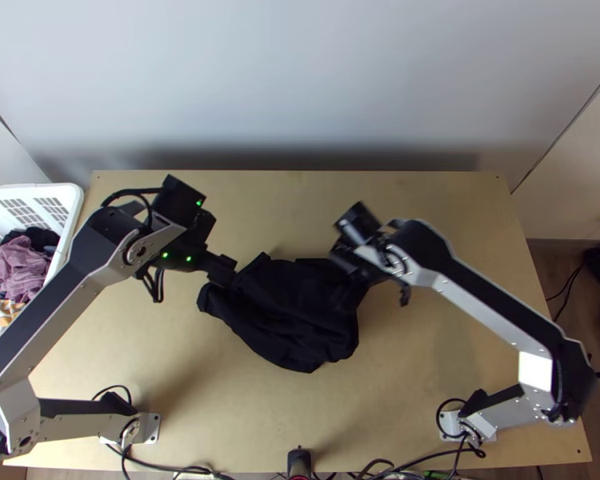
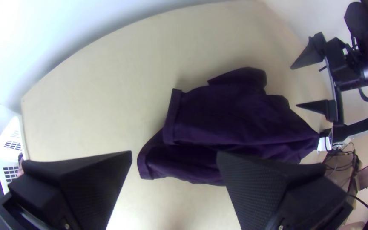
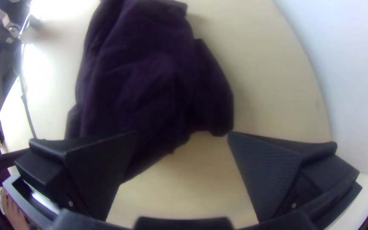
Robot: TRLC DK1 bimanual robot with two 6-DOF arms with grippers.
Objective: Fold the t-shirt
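- two sets of fingers apart: left gripper (image 2: 174,153), right gripper (image 3: 183,133)
- dark t-shirt (image 1: 296,312) bunched on wooden table (image 1: 428,360)
- step, likely: flattening before folding
- next: pinch it, spread wide

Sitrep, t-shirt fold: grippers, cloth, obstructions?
Left gripper open, right gripper open, one near each end of cloth. T-shirt bunched, ungripped. White basket by table's left edge, away from shirt.

And it's a shirt (image 1: 300,312) black from above, deep purple in the wrist views! Pale tan table (image 1: 428,352), white basket (image 1: 77,194), mauve cloth (image 1: 20,268), silver-and-black arms (image 1: 490,310), bright green lights (image 1: 190,258)!
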